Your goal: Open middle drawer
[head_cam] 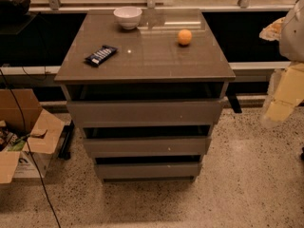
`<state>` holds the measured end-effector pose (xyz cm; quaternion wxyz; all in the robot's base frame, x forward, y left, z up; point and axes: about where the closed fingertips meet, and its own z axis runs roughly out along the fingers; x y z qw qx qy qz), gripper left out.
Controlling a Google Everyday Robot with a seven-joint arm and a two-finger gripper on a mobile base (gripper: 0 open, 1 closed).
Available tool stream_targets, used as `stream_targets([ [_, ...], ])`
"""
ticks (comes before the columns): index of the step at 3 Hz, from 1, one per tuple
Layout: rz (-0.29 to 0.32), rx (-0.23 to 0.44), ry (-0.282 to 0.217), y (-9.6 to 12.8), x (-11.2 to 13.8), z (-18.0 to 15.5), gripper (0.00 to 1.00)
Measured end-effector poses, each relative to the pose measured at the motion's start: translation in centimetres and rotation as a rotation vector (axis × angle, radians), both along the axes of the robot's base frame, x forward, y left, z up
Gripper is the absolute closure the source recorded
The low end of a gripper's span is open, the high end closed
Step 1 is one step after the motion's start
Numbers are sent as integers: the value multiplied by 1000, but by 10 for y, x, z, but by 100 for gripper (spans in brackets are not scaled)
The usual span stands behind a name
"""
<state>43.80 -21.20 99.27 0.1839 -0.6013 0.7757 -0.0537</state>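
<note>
Grey three-drawer cabinet [145,63] stood centre frame. Middle drawer [147,146] sat between top drawer [145,112] and bottom drawer [148,170], with a dark gap above its front. On the cabinet top: white bowl [128,17] at back, orange [185,36] to its right, dark snack bar [100,55] front left. Gripper [279,106] hung at right edge, well apart from the drawers; its jaws were fully open. Cardboard box [23,127] on floor at left

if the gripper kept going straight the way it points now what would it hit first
Probably the floor. The gripper hangs at the right edge, beside the cabinet, and seems to point down and slightly left, so its line looks to miss the middle drawer; depth is unclear.
</note>
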Motion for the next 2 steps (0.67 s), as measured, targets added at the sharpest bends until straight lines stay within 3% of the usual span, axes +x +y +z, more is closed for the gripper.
stream_targets([
  [2, 10, 24, -3, 5, 0, -4, 0],
])
